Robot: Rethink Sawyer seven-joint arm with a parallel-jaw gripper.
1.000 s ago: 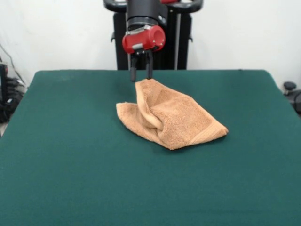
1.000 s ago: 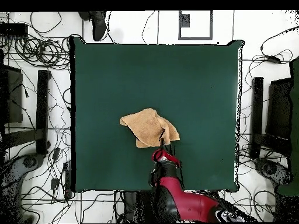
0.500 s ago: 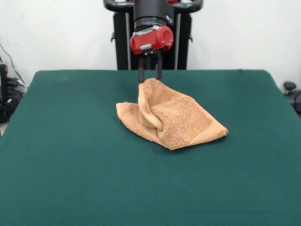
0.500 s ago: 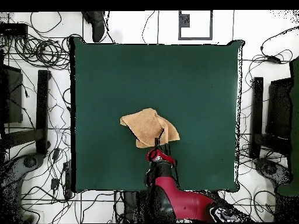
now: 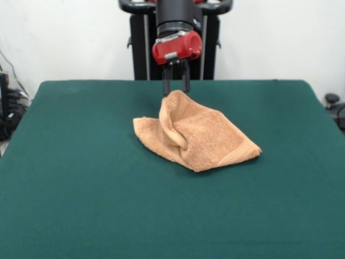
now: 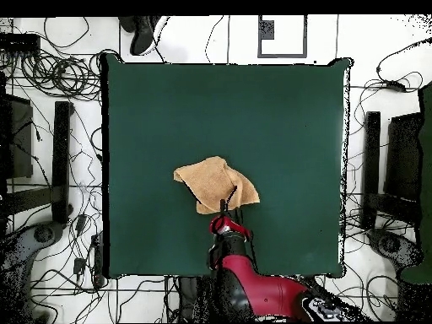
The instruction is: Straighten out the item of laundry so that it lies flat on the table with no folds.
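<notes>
The item of laundry, a light orange-tan towel, lies crumpled and folded near the middle of the green table. Its far corner rises in a peak that reaches up between the gripper's black fingers. The red and black gripper hangs straight down over that peak, open around the raised corner. In the overhead view the towel sits a little below the middle of the table, and the gripper meets the towel's lower edge.
Green cloth stretches wide on every side of the towel. Cables and dark stands ring the table on the floor. The black pedestal stands behind the far edge.
The gripper has slid sideways along the towel's far edge, rightward in the front view, and the raised corner has gone with it. The rest of the towel has stayed put.
</notes>
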